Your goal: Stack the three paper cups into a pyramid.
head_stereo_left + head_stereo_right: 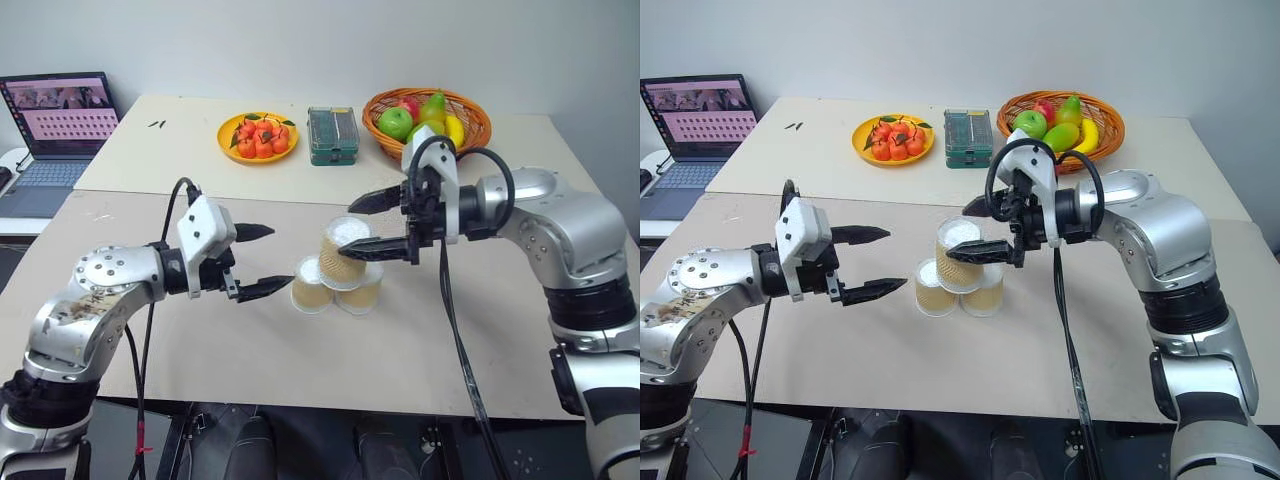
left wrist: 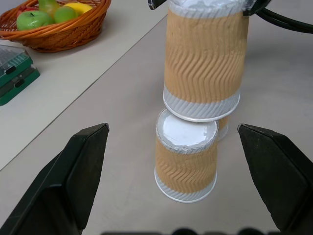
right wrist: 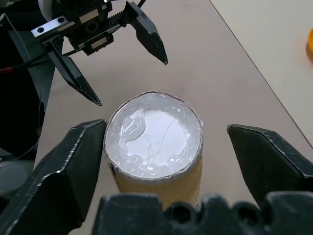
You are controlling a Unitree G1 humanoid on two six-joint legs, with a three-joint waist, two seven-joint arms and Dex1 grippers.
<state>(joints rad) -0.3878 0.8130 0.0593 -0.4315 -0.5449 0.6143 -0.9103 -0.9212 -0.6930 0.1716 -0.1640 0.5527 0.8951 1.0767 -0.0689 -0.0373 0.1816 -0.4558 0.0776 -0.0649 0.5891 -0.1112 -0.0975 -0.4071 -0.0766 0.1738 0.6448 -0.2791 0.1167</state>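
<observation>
The right gripper (image 1: 980, 228) reaches in from the right side of the table (image 1: 200, 340), arm bent, fingers pointing left and slightly down, spread wide either side of the top cup (image 1: 345, 247). In the right wrist view one finger sits close against the cup's side and the other stands clear, so nothing is gripped. The left gripper (image 1: 262, 261) hangs level just left of the stack, fingers wide apart and empty, aimed at the cups. Three paper cups in all: two bottom cups (image 1: 312, 284) side by side near the middle of the front table, one upside-down on top of them, forming the pyramid (image 1: 958, 268). At the far edge: one orange plate (image 1: 258, 136), one green box (image 1: 332, 135), one fruit basket (image 1: 470, 125). One laptop (image 1: 55, 130) at the left.
</observation>
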